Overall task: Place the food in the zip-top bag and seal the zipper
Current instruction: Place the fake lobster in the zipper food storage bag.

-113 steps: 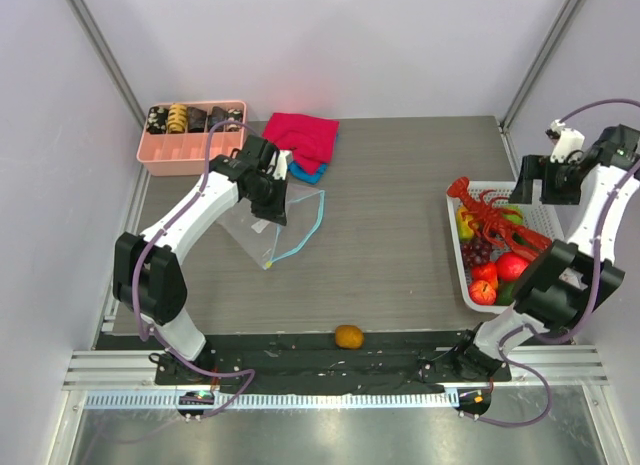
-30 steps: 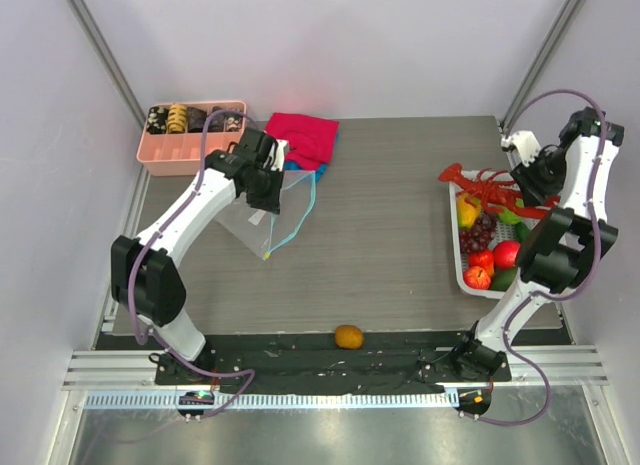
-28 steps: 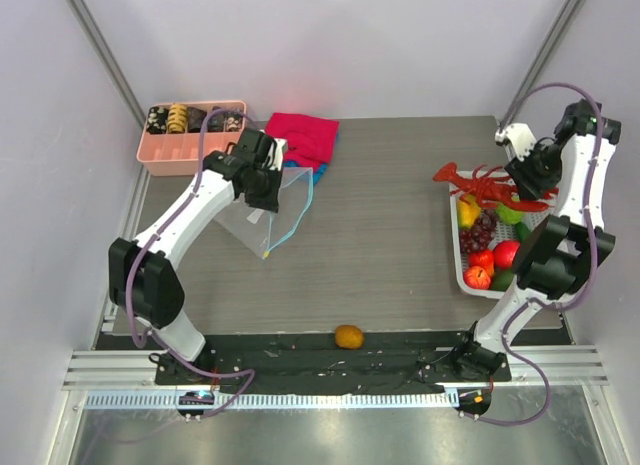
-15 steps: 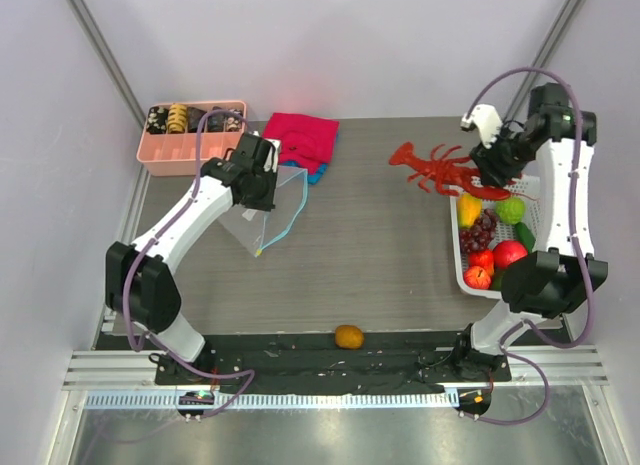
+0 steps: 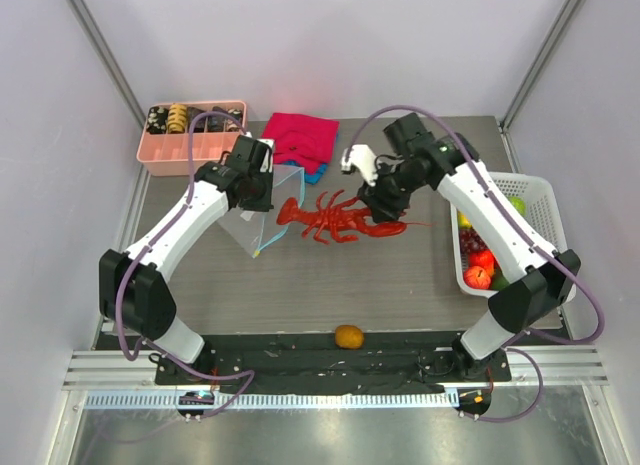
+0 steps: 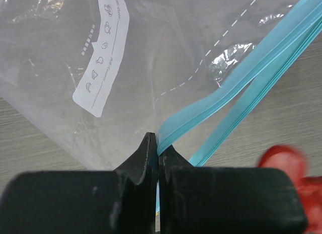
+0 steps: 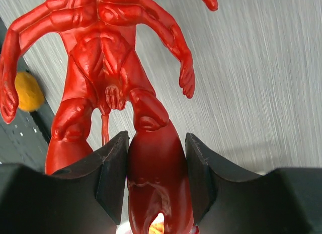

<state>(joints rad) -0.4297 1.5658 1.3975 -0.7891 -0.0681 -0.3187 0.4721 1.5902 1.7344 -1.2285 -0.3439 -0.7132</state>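
My right gripper (image 5: 383, 211) is shut on a claw of the red lobster (image 5: 330, 218) and holds it over the table's middle, tail pointing left at the bag's mouth. The wrist view shows the lobster (image 7: 108, 63) between my fingers (image 7: 113, 166). My left gripper (image 5: 256, 189) is shut on the teal-blue zipper (image 6: 221, 95) of the clear zip-top bag (image 5: 258, 221) and holds that edge up. The bag (image 6: 100, 78) shows its white label. More fruits (image 5: 483, 266) lie in the white mesh basket (image 5: 543, 200) at the right. An orange fruit (image 5: 348, 336) lies near the front edge.
A pink tray (image 5: 190, 155) with black and tan pieces stands at the back left. Folded red and blue cloths (image 5: 302, 140) lie behind the bag. The black base strip (image 5: 300, 350) runs along the front edge.
My right arm lifted the lobster out of the basket and carried it left across the table to the bag's mouth. My left gripper kept hold of the zipper edge, shifting slightly.
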